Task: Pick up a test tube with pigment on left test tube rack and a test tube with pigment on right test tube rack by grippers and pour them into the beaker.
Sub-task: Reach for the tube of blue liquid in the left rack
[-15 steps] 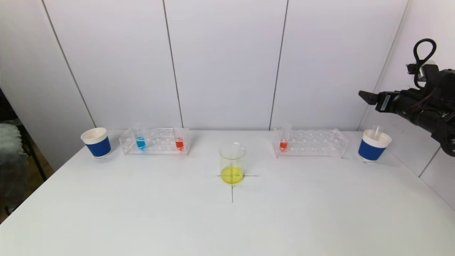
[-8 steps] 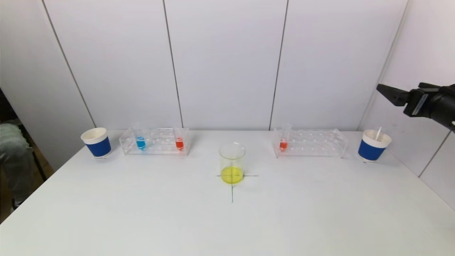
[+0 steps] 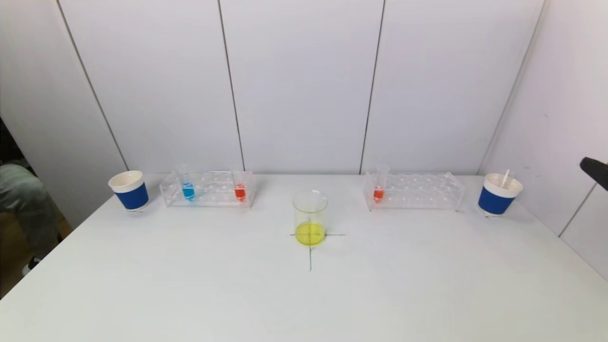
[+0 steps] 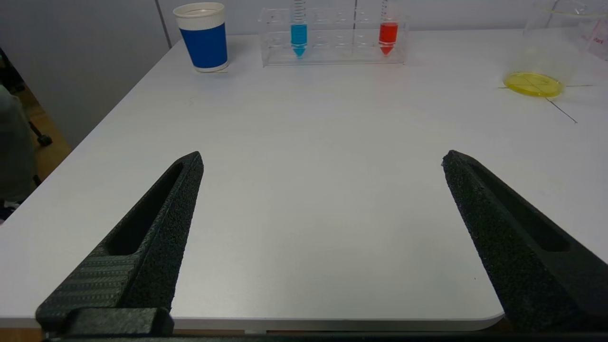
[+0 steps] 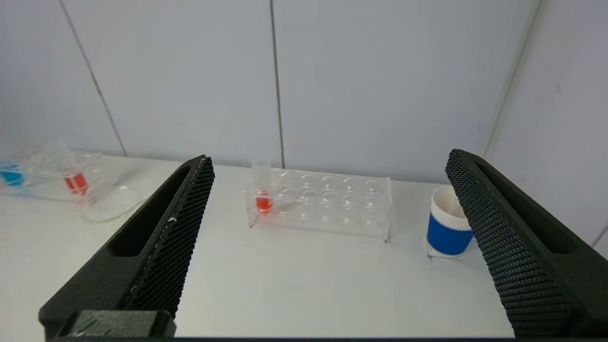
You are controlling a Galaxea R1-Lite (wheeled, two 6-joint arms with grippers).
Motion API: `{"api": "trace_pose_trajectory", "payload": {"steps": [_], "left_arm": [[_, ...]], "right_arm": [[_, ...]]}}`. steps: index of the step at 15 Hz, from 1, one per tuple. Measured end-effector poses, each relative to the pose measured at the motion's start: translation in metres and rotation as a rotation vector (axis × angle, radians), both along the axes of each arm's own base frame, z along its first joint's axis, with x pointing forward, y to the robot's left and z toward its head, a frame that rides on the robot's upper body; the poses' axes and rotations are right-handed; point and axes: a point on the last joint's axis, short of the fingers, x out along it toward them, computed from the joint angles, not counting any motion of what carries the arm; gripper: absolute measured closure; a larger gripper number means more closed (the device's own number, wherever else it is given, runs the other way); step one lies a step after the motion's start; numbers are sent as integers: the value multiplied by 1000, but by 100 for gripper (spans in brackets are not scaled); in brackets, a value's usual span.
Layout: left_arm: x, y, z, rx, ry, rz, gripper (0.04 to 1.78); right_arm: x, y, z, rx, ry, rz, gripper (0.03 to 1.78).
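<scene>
The left clear rack (image 3: 206, 189) holds a blue-pigment tube (image 3: 188, 190) and a red-pigment tube (image 3: 240, 191). The right clear rack (image 3: 414, 191) holds one red-pigment tube (image 3: 378, 192) at its left end. The beaker (image 3: 310, 217) with yellow liquid stands on a black cross mark at mid-table. My left gripper (image 4: 321, 159) is open and empty, low over the table's near left edge, out of the head view. My right gripper (image 5: 329, 164) is open and empty; only one fingertip (image 3: 596, 170) shows at the head view's right edge.
A blue-and-white paper cup (image 3: 129, 190) stands left of the left rack. Another such cup (image 3: 498, 194), with an empty tube leaning in it, stands right of the right rack. White wall panels rise behind the table, and a side wall stands at the right.
My right arm has pulled back to the right and up, almost out of the head view. The tubes, racks, cups and beaker have not moved.
</scene>
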Motion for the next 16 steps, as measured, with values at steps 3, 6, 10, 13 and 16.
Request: {"api": "trace_pose_trajectory", "payload": {"steps": [3, 6, 10, 13, 16], "left_arm": [[0, 0, 0, 0, 0, 0, 6], [0, 0, 0, 0, 0, 0, 6], [0, 0, 0, 0, 0, 0, 6], [0, 0, 0, 0, 0, 0, 6], [0, 0, 0, 0, 0, 0, 6]], "right_arm": [[-35, 6, -6, -3, 22, 50, 4], [-59, 9, -13, -15, -11, 70, 4], [-85, 12, -27, -15, 1, 74, 4], [-105, 13, -39, -17, -22, 73, 4], [-122, 14, -55, -11, -6, 68, 4]]}}
